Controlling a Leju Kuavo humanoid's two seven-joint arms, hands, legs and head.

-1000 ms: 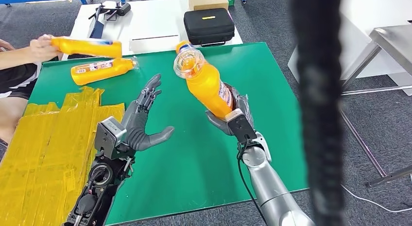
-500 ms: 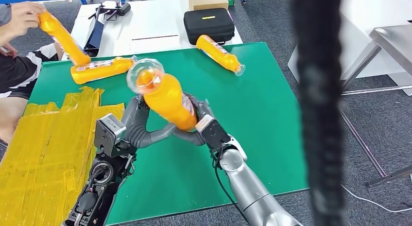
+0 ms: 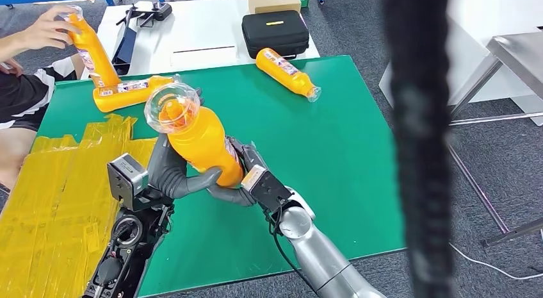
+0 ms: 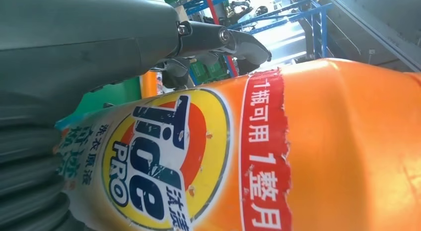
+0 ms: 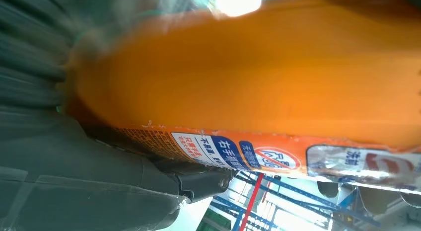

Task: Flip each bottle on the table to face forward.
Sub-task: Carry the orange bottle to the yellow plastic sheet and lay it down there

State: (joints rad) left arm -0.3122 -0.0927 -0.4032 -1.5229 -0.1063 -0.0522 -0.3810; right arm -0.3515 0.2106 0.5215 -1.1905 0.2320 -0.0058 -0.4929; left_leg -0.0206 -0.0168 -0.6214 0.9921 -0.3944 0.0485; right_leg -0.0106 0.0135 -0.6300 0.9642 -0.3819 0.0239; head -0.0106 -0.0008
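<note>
I have just carried the orange bottle (image 3: 198, 141) leftward over the table's (image 3: 333, 157) front-left part, my right hand (image 3: 246, 182) gripping its base while my left hand (image 3: 170, 173) now rests open against it, ready for turning.

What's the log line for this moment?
held bottle: above green table, tilted | left hand: open against bottle | right hand: gripping base | table: two bottles lying

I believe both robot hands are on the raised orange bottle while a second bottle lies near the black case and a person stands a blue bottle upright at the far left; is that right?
Not quite: in the head view the person's bottle is orange, not blue. The rest holds: the left hand and right hand are both on the raised orange bottle, and the second bottle lies near the black case.
</note>
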